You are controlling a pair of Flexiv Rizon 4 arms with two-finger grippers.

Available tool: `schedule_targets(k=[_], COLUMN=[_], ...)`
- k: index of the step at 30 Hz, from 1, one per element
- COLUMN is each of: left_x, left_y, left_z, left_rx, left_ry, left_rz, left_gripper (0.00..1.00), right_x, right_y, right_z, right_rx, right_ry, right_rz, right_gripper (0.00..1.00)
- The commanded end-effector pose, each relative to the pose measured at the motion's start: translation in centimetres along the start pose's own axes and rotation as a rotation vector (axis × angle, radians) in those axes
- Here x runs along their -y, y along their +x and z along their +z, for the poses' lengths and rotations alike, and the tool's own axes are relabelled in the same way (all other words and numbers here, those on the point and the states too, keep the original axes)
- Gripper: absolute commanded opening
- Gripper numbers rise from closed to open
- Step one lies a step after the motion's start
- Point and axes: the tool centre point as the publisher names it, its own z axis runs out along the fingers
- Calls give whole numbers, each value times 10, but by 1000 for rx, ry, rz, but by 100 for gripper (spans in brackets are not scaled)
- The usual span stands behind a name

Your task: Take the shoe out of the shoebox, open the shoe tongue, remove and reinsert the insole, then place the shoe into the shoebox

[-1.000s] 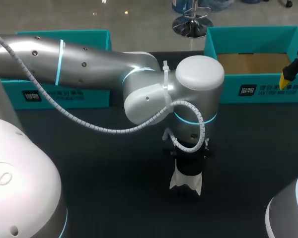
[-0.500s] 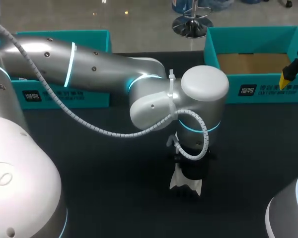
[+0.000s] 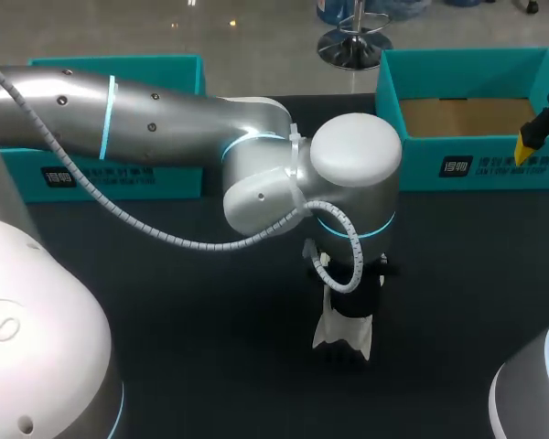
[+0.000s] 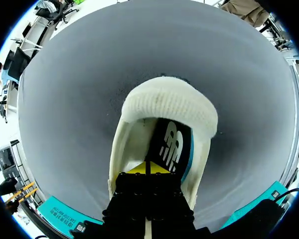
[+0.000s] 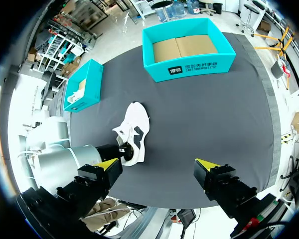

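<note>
A white shoe stands on the dark table mat under my left arm's wrist, which reaches in to the middle. In the left wrist view the shoe lies straight ahead of my left gripper. Its yellow tips are pressed together inside the opening, on the near end of the black, teal-edged insole. My right gripper hangs high above the table, wide open and empty, with the shoe far beneath it. One of its yellow fingertips shows over the shoebox.
The open teal shoebox stands at the back right, brown cardboard showing inside. A second teal box part sits at the back left, partly behind my left arm.
My left arm's wrist swung a little to the right and then back left over the shoe. The shoe stayed in place. My right gripper has not moved.
</note>
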Motion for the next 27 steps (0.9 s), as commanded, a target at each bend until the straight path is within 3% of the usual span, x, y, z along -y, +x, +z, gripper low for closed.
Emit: schedule_targets(k=[1, 15, 16, 18, 19, 20, 21, 27], left_x=[-10, -32, -31, -31, -30, -29, -27, -21], left_y=[5, 2, 2, 2, 2, 2, 2, 2], left_z=[-19, -10, -10, -9, -9, -9, -9, -9], left_rx=[15, -9, -8, -5, -6, -6, -4, -1], left_ry=[-21, -79, -80, -78, -79, -79, -78, -69], left_rz=[0, -2, -3, -5, -5, -6, -4, -1], left_gripper=[0, 0, 5, 44, 71, 92, 100, 100], right_x=[-3, -3, -3, -3, -3, -3, -3, -3], right_y=[1, 1, 1, 1, 1, 1, 1, 1], right_z=[0, 0, 0, 0, 0, 0, 0, 0], right_rx=[3, 3, 3, 3, 3, 3, 3, 3], right_ry=[7, 7, 7, 7, 7, 7, 7, 7], right_rz=[0, 0, 0, 0, 0, 0, 0, 0], right_gripper=[100, 100, 100, 100, 100, 100, 100, 100])
